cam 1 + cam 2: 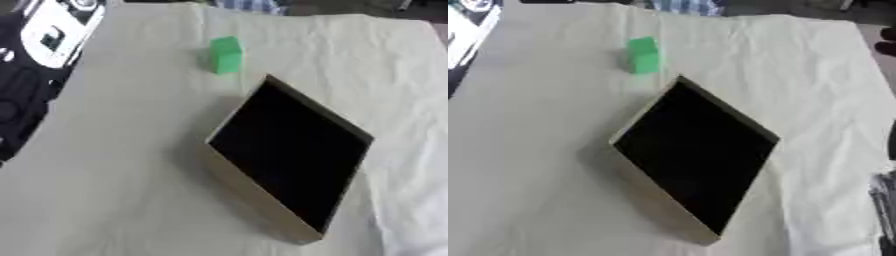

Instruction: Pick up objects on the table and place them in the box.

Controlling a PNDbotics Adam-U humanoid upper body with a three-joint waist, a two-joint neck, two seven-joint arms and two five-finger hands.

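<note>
A green block point(226, 54) stands upright on the table point(122, 165), which is covered with a pale, slightly creased cloth. The block sits toward the far side, left of centre, and nothing touches it.

Nearer and to the right lies the box point(262, 197), a shallow tan container turned cornerwise to the table edge. Its inside is dark and no contents can be made out. The block stands just beyond the box's far corner, apart from it and outside it.

Neither hand of the robot has its fingers in view. In the right eye view a dark, partly silver shape point(883, 200) shows at the right edge, low down; whether it is part of the right arm cannot be told, and no fingers are visible there. Both hands are open and raised above the table. That shape is well apart from the block, with the box lying between them.

The robot's black and white left arm shows over the table's far left part.
</note>
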